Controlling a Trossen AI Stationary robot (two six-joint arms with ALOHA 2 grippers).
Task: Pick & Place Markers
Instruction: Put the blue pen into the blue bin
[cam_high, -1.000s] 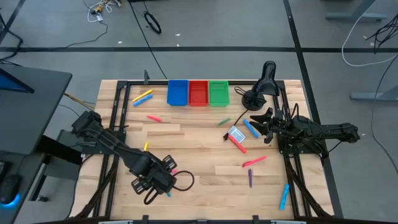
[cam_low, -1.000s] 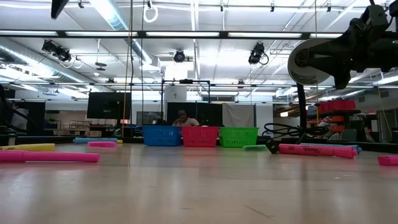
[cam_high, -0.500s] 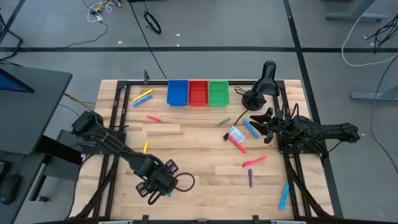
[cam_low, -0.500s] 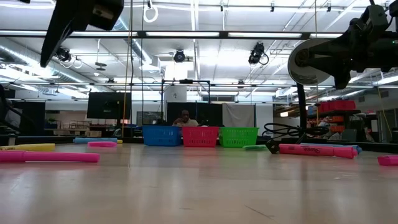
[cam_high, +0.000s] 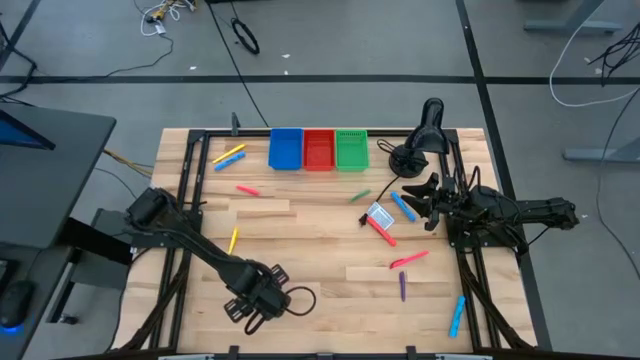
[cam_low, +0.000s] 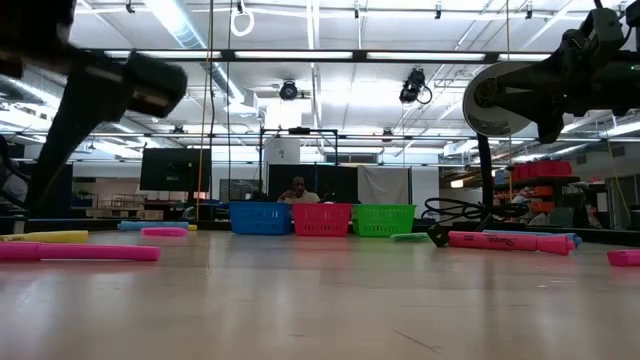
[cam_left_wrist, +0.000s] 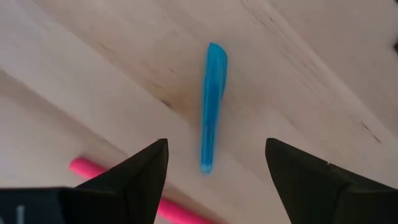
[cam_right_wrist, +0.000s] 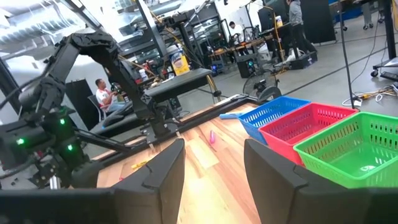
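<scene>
Left pincer (cam_left_wrist: 214, 180) hangs open over the blue marker (cam_left_wrist: 212, 106) near the bench's front edge; an off-centre descent could nudge it away; right pincer's held still, part open

Blue bin (cam_high: 285, 148), red bin (cam_high: 319, 149) and green bin (cam_high: 352, 148) stood side by side at the worktop's (cam_high: 320, 245) far edge; a small card (cam_high: 378, 214) lay nearer.

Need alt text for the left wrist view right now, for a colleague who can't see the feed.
A blue marker lies on the light wooden table, framed between the open left gripper's two dark fingers. A pink marker pokes out beside one finger, partly hidden.
</scene>
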